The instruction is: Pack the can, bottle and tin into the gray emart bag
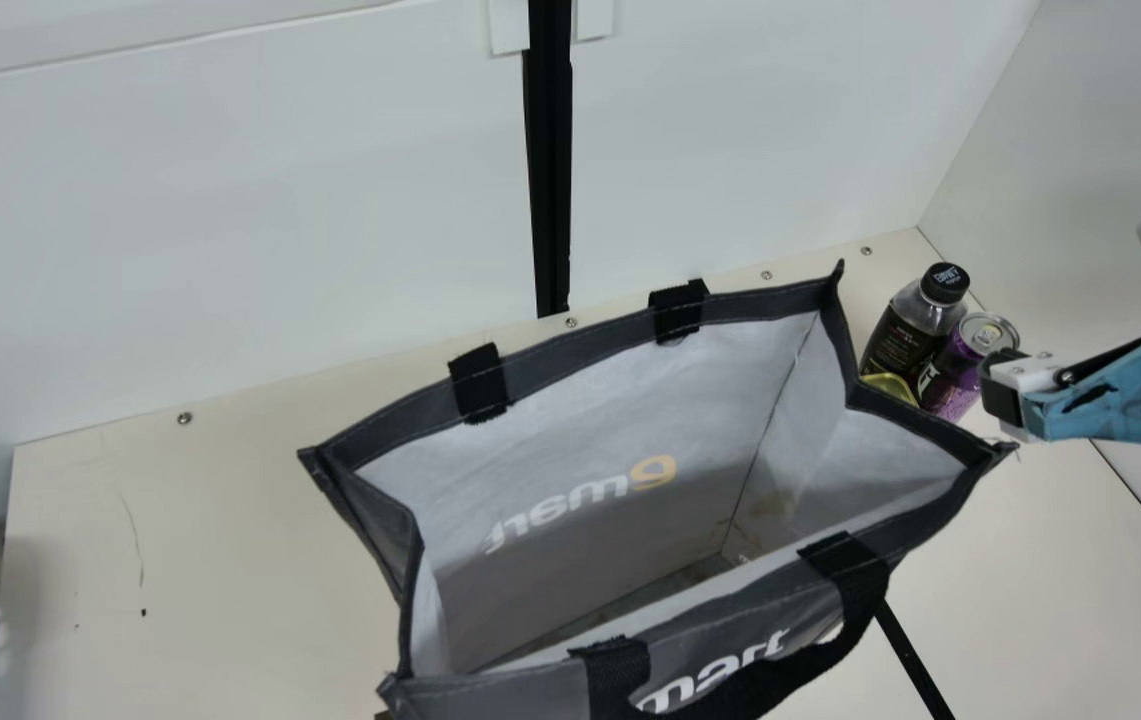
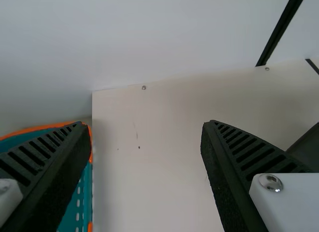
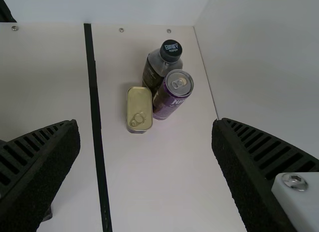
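Nearest the camera is the bag (image 1: 570, 352), standing up with its mouth wide open and one black handle drooping on its near side. All three things to pack are on the table (image 2: 149, 182), outside the bag, off to its right: the bottle (image 3: 162, 65) and the can (image 3: 172, 95) stand up, and the tin (image 3: 139, 105) lies flat right beside them. So the job looks to be at its start, with the first pick to make. The right gripper (image 3: 145, 124) has its fingers spread and holds nothing, and the left gripper (image 2: 143, 124) is the same. Next, the right one should go down over one thing, likely the can, squeeze it, and lift it high over the bag's rim. The back wall and the side wall (image 1: 1060, 200) come close by the bottle, so the near side seems roomier. The three sit so tight that a finger could tip one. A basket (image 2: 75, 207) sits by the table's left edge.
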